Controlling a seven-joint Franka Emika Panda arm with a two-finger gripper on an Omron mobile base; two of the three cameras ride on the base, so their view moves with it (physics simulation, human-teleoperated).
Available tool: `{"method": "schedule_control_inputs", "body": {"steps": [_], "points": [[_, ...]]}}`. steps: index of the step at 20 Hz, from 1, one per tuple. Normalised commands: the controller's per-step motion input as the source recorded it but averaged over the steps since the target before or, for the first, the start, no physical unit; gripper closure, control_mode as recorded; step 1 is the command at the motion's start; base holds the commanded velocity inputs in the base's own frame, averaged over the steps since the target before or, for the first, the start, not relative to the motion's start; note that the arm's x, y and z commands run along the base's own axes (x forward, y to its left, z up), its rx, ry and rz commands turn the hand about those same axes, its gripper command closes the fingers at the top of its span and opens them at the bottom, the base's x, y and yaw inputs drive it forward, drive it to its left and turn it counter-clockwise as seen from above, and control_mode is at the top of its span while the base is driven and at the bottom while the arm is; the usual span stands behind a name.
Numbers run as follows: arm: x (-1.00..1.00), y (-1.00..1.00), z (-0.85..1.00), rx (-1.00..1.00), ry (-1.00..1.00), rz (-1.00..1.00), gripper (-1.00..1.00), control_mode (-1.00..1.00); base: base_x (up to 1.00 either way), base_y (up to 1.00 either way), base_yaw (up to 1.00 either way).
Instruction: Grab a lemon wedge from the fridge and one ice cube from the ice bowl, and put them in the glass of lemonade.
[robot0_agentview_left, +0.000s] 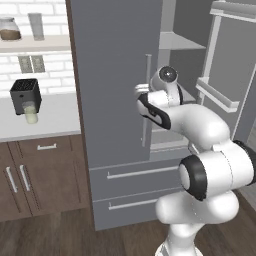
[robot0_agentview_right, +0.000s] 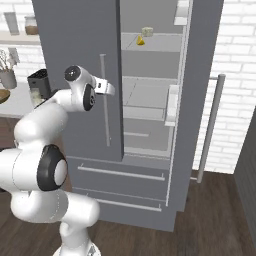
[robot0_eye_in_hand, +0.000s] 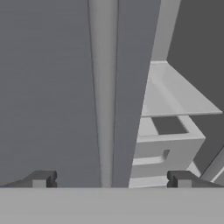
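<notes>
White brick backs the kitchen in the left base view, where the fridge (robot0_agentview_left: 115, 90) stands with its right door swung open. On the tabletop (robot0_agentview_left: 55, 117) beside it, the lemonade glass (robot0_agentview_left: 31, 113) sits just before a black toaster (robot0_agentview_left: 25, 93) near the back edge.

From the right base view, the lemon wedge (robot0_agentview_right: 141, 42) lies on the fridge's upper shelf (robot0_agentview_right: 150, 45); the fingers (robot0_agentview_right: 106, 87) sit close to the shut door's handle (robot0_agentview_right: 105, 100).

From the hand view, the fingers (robot0_eye_in_hand: 111, 178) are spread wide, gripping nothing, with the handle (robot0_eye_in_hand: 103, 92) between them, ahead.
</notes>
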Motion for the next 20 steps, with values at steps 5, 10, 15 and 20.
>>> {"method": "schedule_control_inputs", "body": {"steps": [5, 10, 15, 20], "points": [[0.37, 0.00, -0.17, 0.00, 0.05, 0.03, -1.00, -1.00, 0.00, 0.00, 0.00], [0.40, 0.00, -0.15, 0.00, 0.03, 0.03, -1.00, -1.00, 0.00, 0.00, 0.00], [0.29, 0.00, -0.30, 0.00, 0.00, 0.02, -1.00, -1.00, 0.00, 0.00, 0.00], [0.18, 0.00, -0.33, 0.00, 0.00, 0.02, -1.00, -1.00, 0.00, 0.00, 0.00]]}}
